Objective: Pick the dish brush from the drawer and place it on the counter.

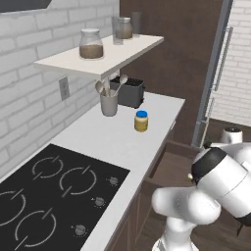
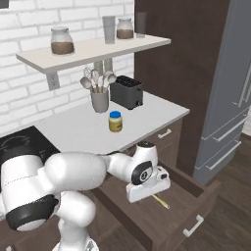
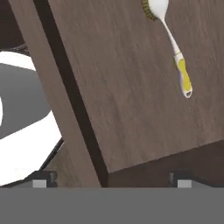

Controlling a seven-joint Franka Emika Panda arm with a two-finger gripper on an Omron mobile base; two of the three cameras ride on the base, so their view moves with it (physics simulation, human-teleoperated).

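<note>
My gripper (image 3: 109, 181), jaws wide apart, hangs over the drawer (image 3: 122, 87); the dish brush (image 3: 173, 43) lies upper right, light, stiff and slippery, so I'd pinch its yellow handle.

The dish brush (image 3: 173, 41) lies flat on the open drawer (image 3: 118, 87) floor.
</note>
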